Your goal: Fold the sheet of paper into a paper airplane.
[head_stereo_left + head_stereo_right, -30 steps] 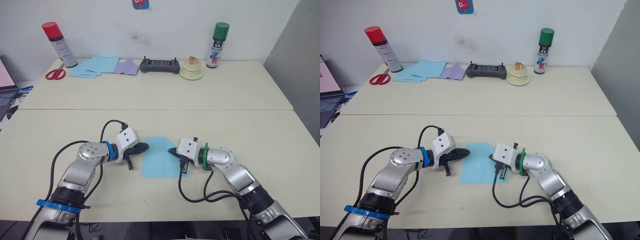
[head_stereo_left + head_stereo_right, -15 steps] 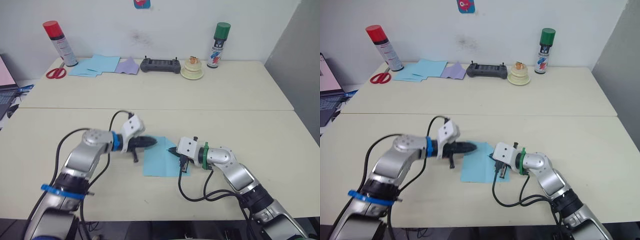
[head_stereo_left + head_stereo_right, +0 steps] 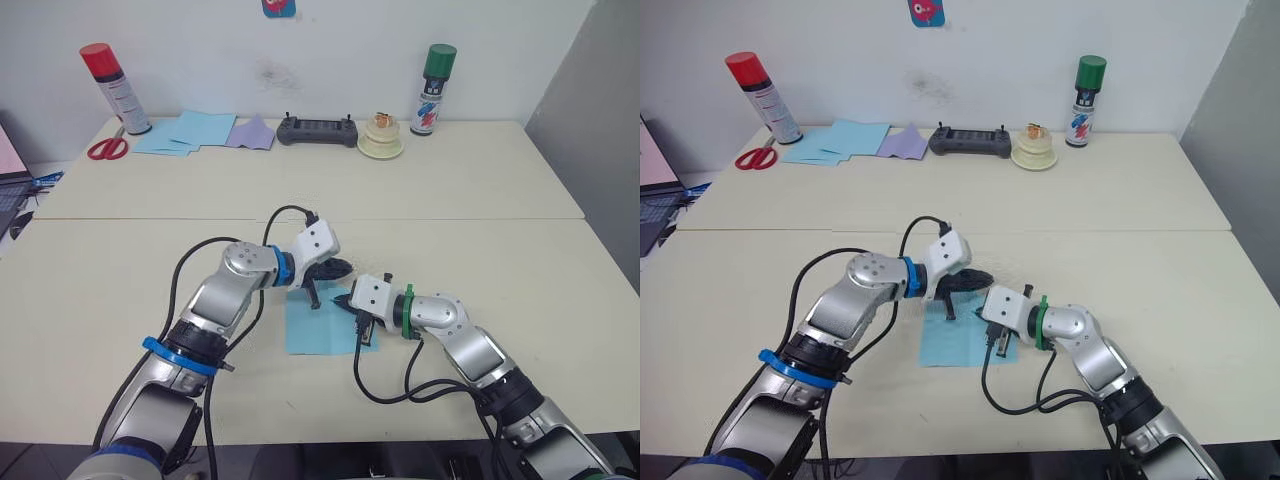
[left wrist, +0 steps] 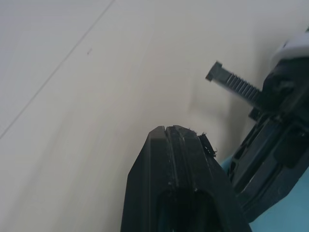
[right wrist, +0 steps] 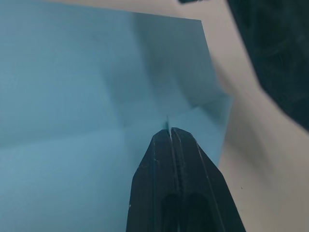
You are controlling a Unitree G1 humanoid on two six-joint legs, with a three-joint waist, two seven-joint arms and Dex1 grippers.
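Two cream tables (image 3: pixel 480 190) stand before a white wall, and the work happens on the near one. Directly under the right gripper (image 3: pixel 343 300) lies the sheet of paper (image 3: pixel 315 330), flat on the table and creased; this gripper has its two fingers pressed together with nothing between them, and the tip pushes down on the paper beside a raised corner flap. The left gripper (image 3: pixel 341 267) is also clenched and empty, hovering just beyond the right gripper's tip, over the far edge of the sheet.

To do this fold well, I judge the right tip should keep its pressure as an anchor while the left tip slides along the crease, so that the thin paper does not turn or wrinkle.

No real container is visible; at the far side, well apart from both grippers, a pale round dish-like object (image 3: pixel 382 148) carries something small that I cannot identify.
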